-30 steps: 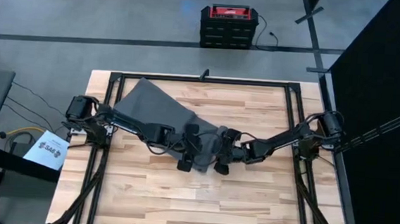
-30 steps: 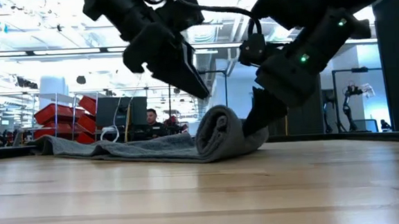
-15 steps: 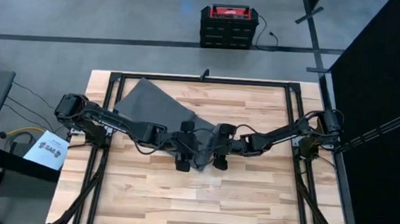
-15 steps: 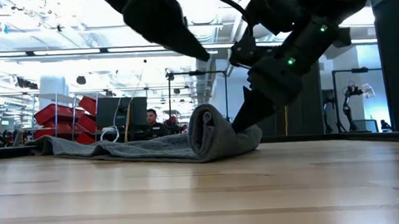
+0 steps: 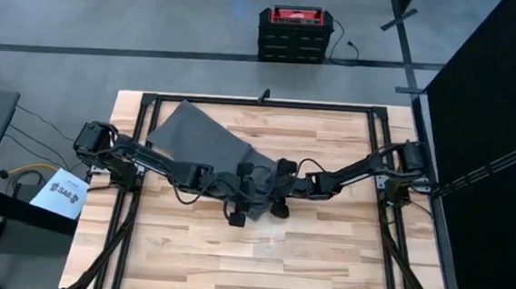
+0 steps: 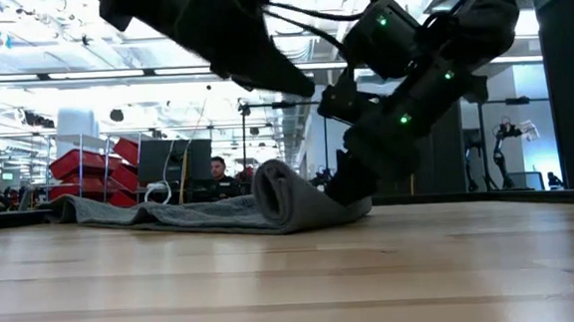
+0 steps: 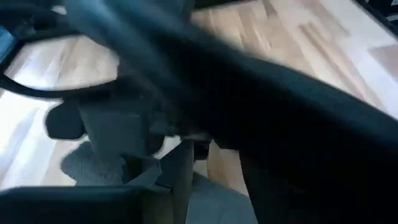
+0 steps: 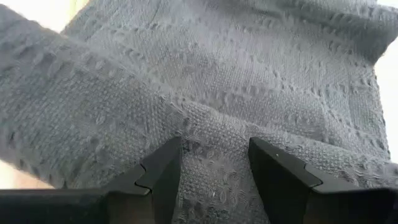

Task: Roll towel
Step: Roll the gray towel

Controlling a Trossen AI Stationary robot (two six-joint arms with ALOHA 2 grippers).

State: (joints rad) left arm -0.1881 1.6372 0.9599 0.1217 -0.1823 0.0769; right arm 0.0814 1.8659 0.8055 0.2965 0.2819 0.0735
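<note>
The towel [image 5: 206,136] lies on the wooden table [image 5: 323,258], spread flat from near the table's far left corner toward its middle, and I use it as my landmark. Its end nearest the table's middle is curled up into a short roll [image 6: 281,193], which in the low view stands up as a rounded hump above the flat stretch of cloth trailing away behind it. My right gripper [image 8: 211,163] is down at that rolled end, its two dark fingers [image 8: 158,168] spread apart and pressed into the grey weave, with cloth showing in the gap between them; they are parted and not pinching a fold. From above, this gripper [image 5: 277,196] sits at the roll's right side. My left gripper [image 5: 240,202] is just beside it at the roll's left side, raised a little above the cloth in the low view [image 6: 261,68]; my left wrist view is blurred by dark arm parts, so I cannot tell whether those fingers are parted or closed. Beyond the far edge of the table from the towel, a red and black case [image 5: 292,33] stands on the floor; nothing of its contents shows.
</note>
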